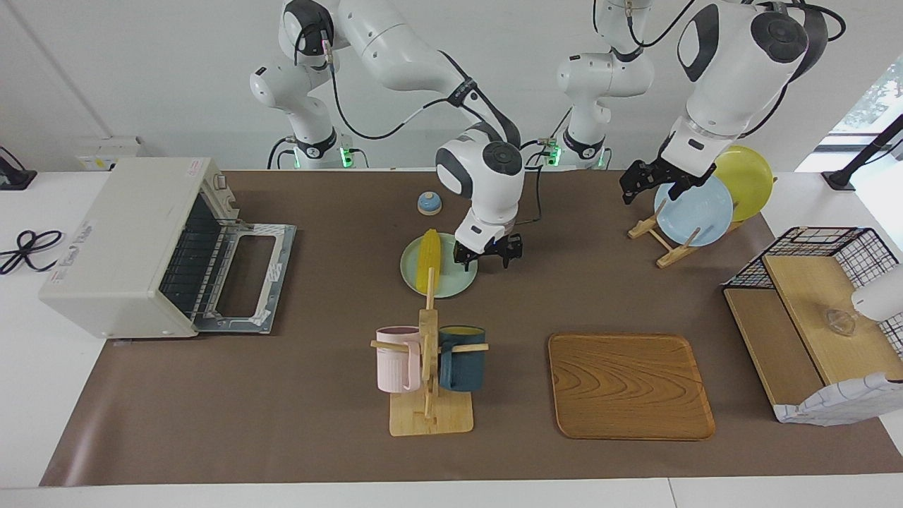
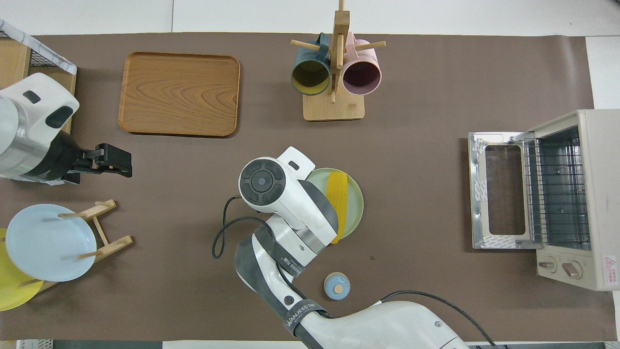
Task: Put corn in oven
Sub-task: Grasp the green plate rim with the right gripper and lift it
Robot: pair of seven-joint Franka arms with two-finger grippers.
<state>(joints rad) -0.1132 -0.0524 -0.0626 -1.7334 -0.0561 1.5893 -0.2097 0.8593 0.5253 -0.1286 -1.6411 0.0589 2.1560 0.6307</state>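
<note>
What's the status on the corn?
Right gripper open, low over green plate edge beside corn, no grip yet. Left gripper open, waiting by plate rack. Corn lying on plate; oven door down.

Green plate (image 2: 356,203) partly covered overhead by right arm, right gripper (image 1: 487,252) likewise hidden there; yellow plate (image 2: 12,291) cut by picture edge; wire basket (image 1: 839,243) contents indistinct.
</note>
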